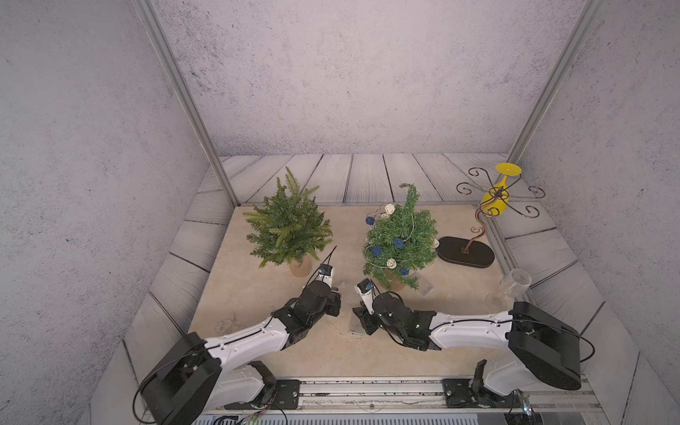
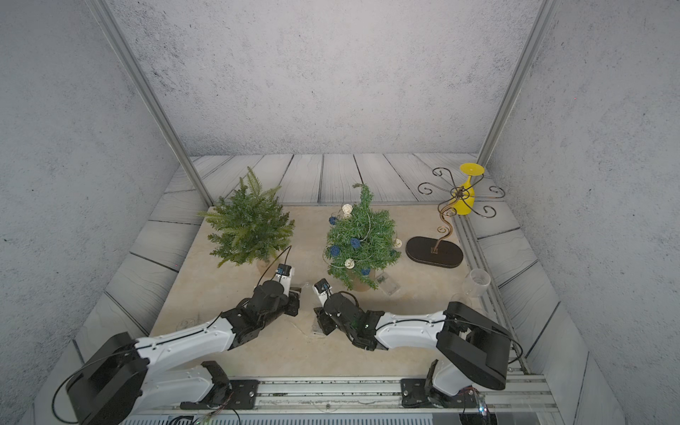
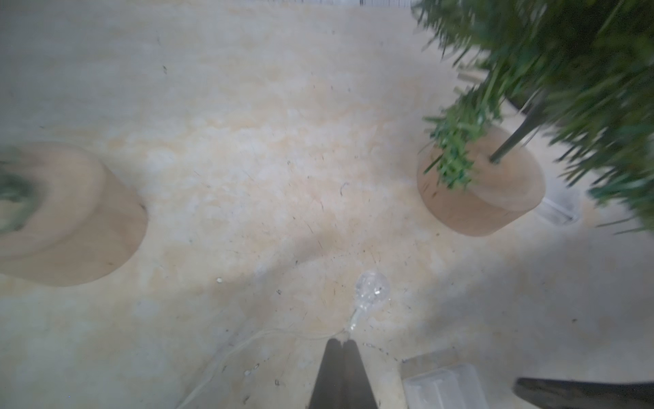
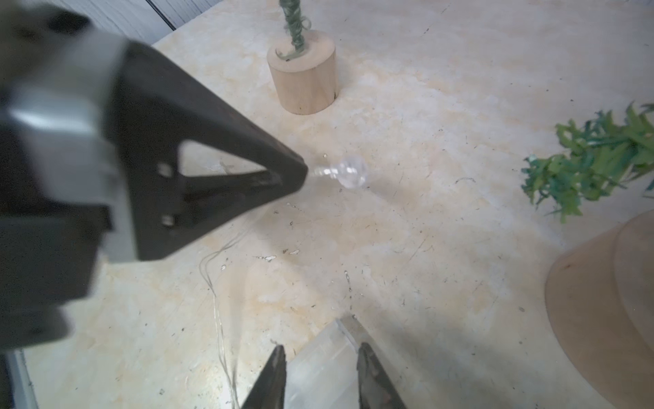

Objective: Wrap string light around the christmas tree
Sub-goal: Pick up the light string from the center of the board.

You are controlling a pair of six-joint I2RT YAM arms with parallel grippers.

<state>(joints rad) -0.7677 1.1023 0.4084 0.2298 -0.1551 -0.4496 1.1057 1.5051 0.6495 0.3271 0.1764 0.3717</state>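
Observation:
The string light is a thin wire (image 3: 247, 345) with clear bulbs. My left gripper (image 3: 342, 340) is shut on the wire just behind one bulb (image 3: 371, 288), low over the table between the two tree bases. The right wrist view shows that same left gripper (image 4: 302, 173) and bulb (image 4: 350, 171). My right gripper (image 4: 322, 348) is open and empty above the string's clear battery box (image 4: 322, 368). The bare christmas tree (image 1: 287, 228) stands at the back left on a wooden base (image 4: 304, 81). In both top views the left gripper (image 1: 336, 294) (image 2: 296, 294) faces the right gripper (image 1: 358, 323).
A second tree (image 1: 399, 239) strung with blue and white balls stands right of centre, another clear box (image 1: 427, 283) beside its base. A curled metal rack (image 1: 474, 243) holds a yellow glass (image 1: 496, 195). A clear wine glass (image 1: 515, 283) stands at the right edge. Loose bulbs (image 1: 230, 323) lie front left.

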